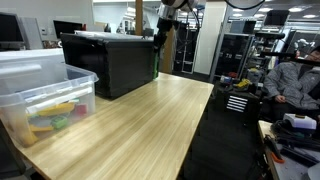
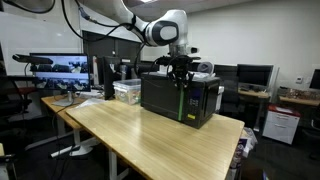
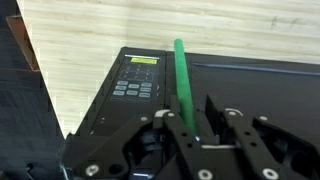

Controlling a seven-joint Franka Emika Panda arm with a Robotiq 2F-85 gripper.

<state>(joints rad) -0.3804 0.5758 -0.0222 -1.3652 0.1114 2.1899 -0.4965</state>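
Hand [image 3: 200,118] sits about half closed around the green handle [image 3: 183,75] of the microwave [image 2: 180,98] on the desk [image 2: 150,135]. Can't tell if it's actually gripping. Looks like the grab step. Next I'd guess a firm squeeze, then a pull along the door's swing.

A black microwave [image 3: 250,85] with a bright green handle [image 3: 183,80] and a yellow label [image 3: 143,60], on a pale wood-grain bench [image 3: 120,25]. Lower centre, the black end effector [image 3: 197,115]. In an exterior view, lower left, a clear bin [image 1: 40,65] shows yellow, green and red.
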